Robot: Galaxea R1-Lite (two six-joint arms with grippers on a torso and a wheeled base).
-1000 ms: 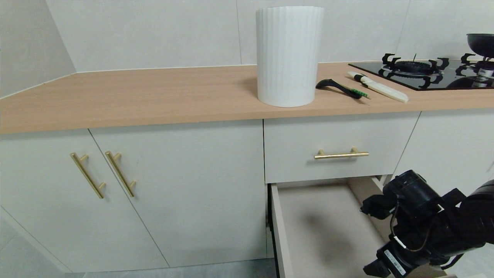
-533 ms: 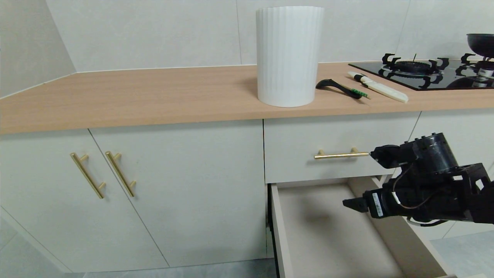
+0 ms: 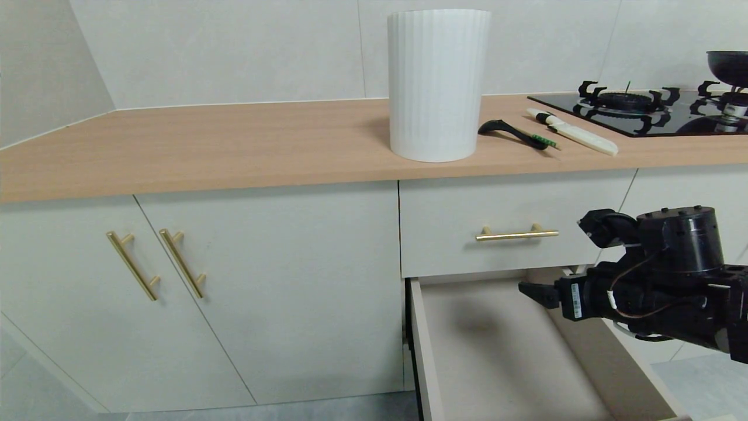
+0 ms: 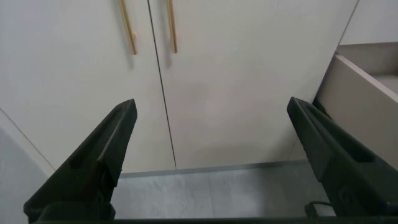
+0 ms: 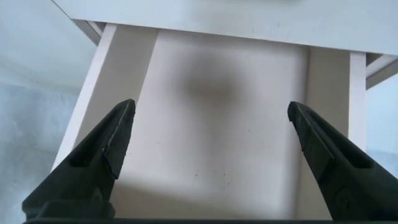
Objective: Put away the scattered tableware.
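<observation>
A black spoon (image 3: 513, 133) with a green-marked handle and a white knife (image 3: 575, 133) lie on the wooden countertop (image 3: 234, 146), right of a tall white ribbed container (image 3: 438, 85). Below them the lower drawer (image 3: 422, 351) stands pulled out with nothing inside; its pale floor (image 5: 224, 162) fills the right wrist view. My right gripper (image 3: 533, 292) hovers level above the drawer's right side, well below the counter, with its fingers spread wide and holding nothing (image 5: 209, 111). My left gripper (image 4: 211, 106) is open too, down low and facing the cabinet doors (image 4: 236, 93).
A black gas hob (image 3: 648, 111) with a dark pot (image 3: 727, 61) takes up the counter's right end. The upper drawer (image 3: 517, 234) is closed, with a gold handle. Two cabinet doors with gold handles (image 3: 155, 263) are at the left. The counter left of the container is bare.
My right arm has risen from low at the drawer's front right and levelled out above the drawer. The tableware on the counter has not moved.
</observation>
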